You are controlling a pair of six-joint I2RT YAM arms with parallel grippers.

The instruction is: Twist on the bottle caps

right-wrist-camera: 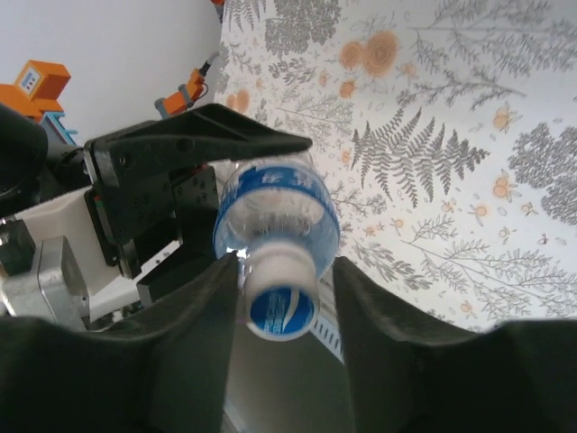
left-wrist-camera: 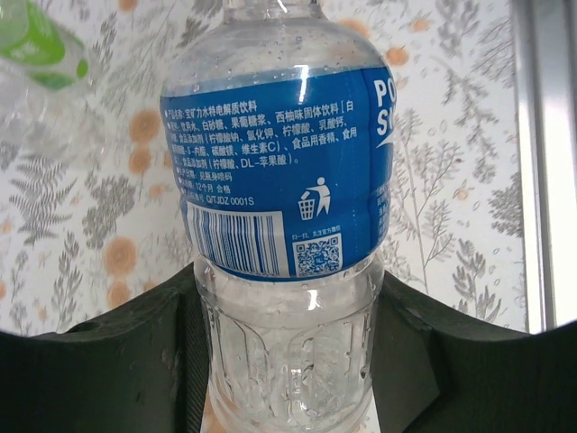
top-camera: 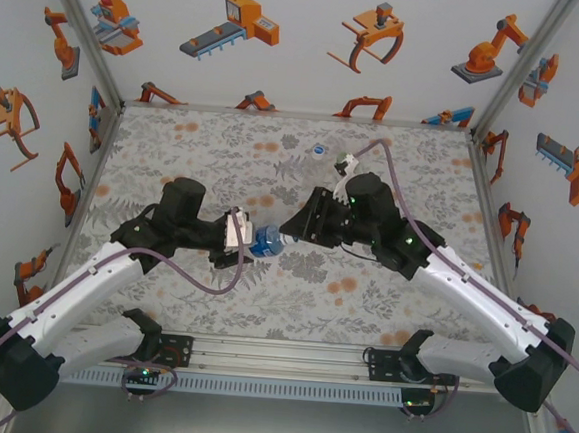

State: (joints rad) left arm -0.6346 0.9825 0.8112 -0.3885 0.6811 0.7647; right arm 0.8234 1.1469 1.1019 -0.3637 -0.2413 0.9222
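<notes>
**Desk:** Start with the right gripper. What is it doing?

**Photographer:** Its jaws stand apart on either side of the white cap. A sliver of gap shows on one side, so they flank it without pinching.

**Desk:** And the bottle?

**Photographer:** The blue-label bottle runs straight ahead from that claw, cap end nearest it. Its long axis slants up toward the cap, on the line between the two arms. The cap appears seated on the neck, though how tightly I cannot tell.

**Desk:** What holds it up?

**Photographer:** The left gripper is clamped across the bottle's body, holding it above the middle of the flowered table. The right arm is the one placed to turn the cap.
</notes>
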